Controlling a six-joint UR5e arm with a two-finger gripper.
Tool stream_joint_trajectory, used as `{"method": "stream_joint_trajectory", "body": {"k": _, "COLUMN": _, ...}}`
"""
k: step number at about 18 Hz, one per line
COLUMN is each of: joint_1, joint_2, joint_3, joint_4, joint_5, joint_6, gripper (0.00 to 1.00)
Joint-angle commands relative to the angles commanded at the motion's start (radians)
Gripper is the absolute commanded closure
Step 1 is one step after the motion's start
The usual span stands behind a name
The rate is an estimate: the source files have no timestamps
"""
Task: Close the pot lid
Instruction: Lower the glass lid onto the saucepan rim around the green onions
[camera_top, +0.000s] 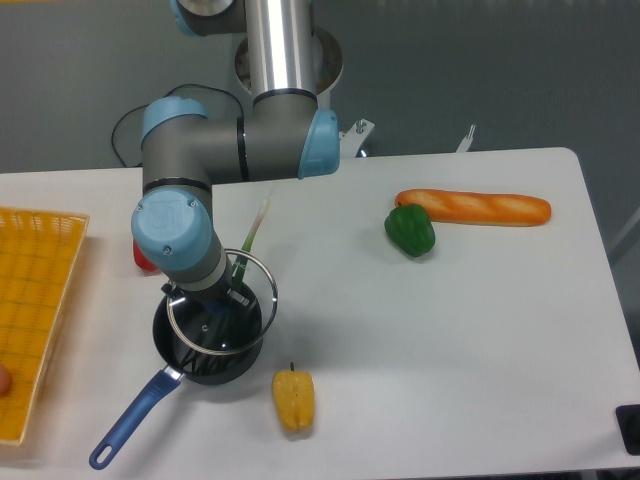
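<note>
Near the front left corner of the surface (450, 360), the pot (207, 345) sits with its blue handle pointing toward the front edge. The pot lid (222, 303) hangs just above its rim, slightly off toward the back right. The gripper (215, 305) shows below the wrist, and its jaws pinch the knob. If lowered off-centre, the lid could catch the rim and sit tilted.
</note>
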Motion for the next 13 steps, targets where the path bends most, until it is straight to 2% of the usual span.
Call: {"method": "stream_joint_trajectory", "body": {"k": 13, "joint_1": -0.023, "joint_2": -0.025, "joint_3": 0.015, "joint_4": 0.006, "joint_5": 0.005, "joint_6": -0.018, "gripper": 0.42}}
